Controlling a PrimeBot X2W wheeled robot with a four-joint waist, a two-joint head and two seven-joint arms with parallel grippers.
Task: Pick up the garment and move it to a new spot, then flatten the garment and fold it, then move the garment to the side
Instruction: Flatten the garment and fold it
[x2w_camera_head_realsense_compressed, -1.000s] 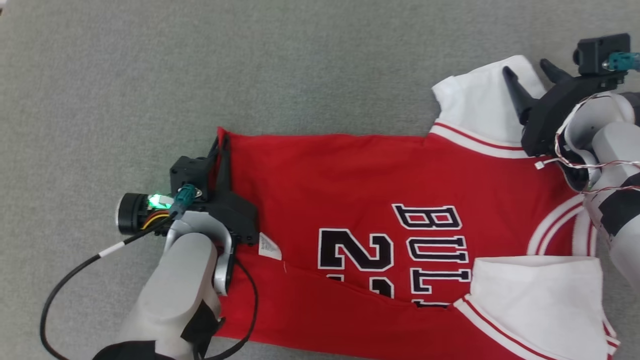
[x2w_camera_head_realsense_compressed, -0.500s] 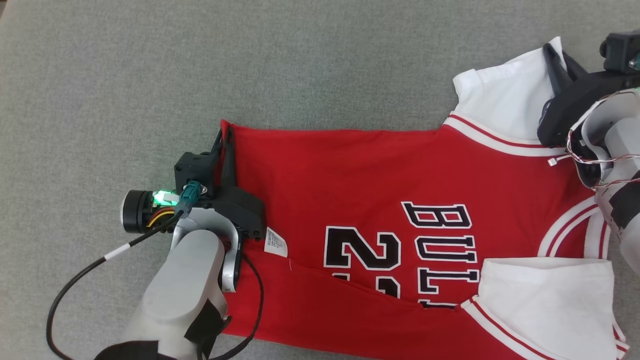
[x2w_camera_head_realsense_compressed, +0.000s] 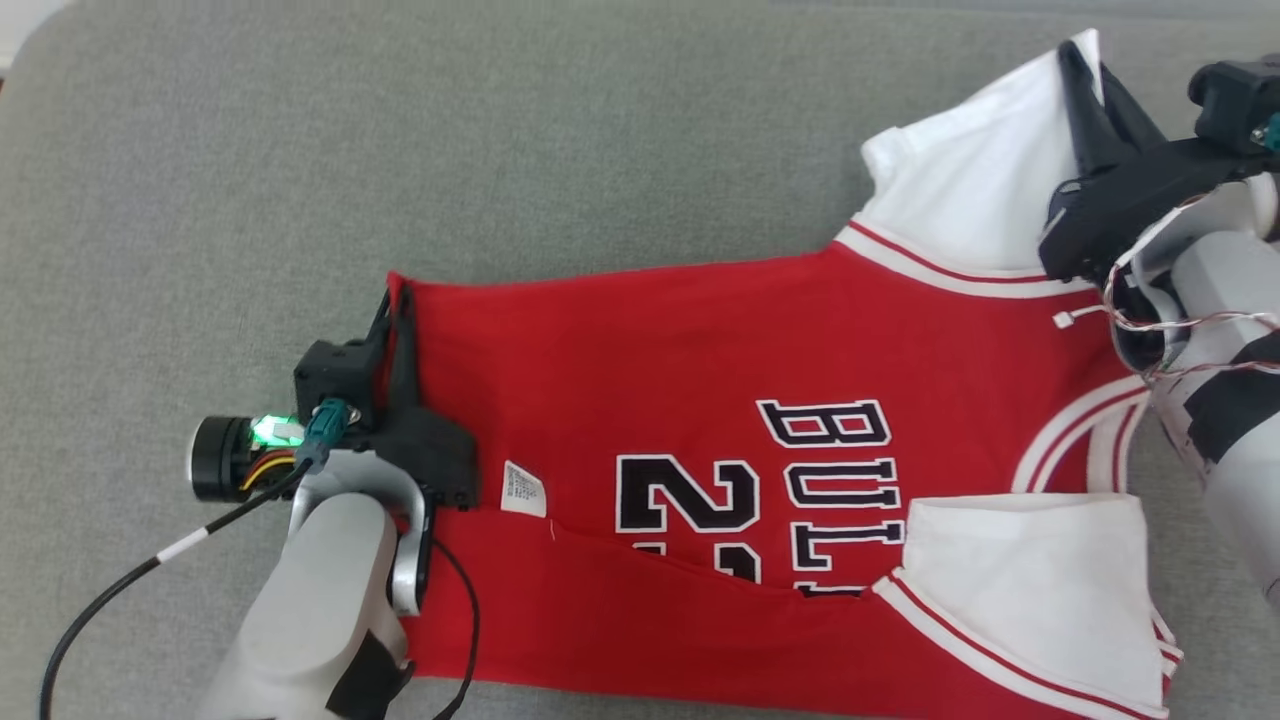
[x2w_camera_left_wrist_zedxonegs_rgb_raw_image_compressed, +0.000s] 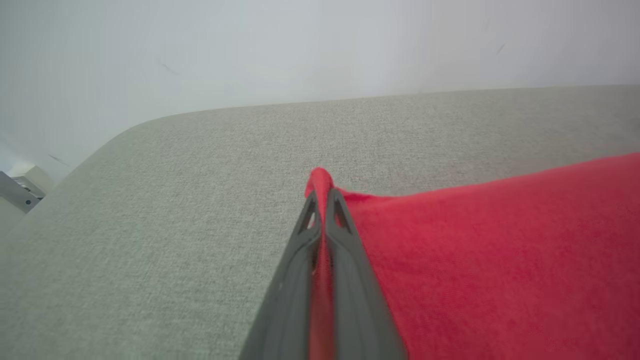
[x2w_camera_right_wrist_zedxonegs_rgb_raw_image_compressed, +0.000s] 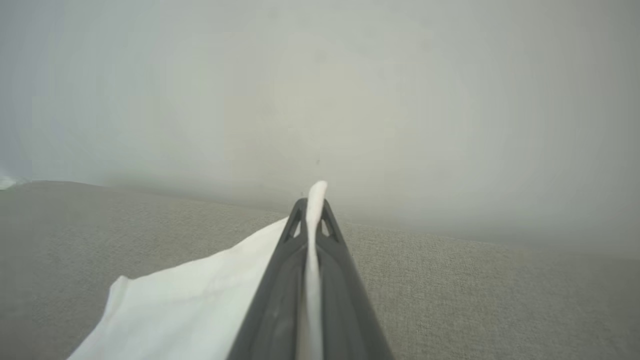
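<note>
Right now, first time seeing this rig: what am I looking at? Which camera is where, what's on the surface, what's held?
It is a two-armed robot folding clothes. The wide picture comes from its head, looking down. The other two come from a camera on each wrist, looking along that hand's two dark fingers. On the grey fabric surface lies a red Bulls jersey with white sleeves. The left hand is shut on the jersey's red hem corner. The right hand is shut on the far white sleeve. The wrist views show both pinches close up.
</note>
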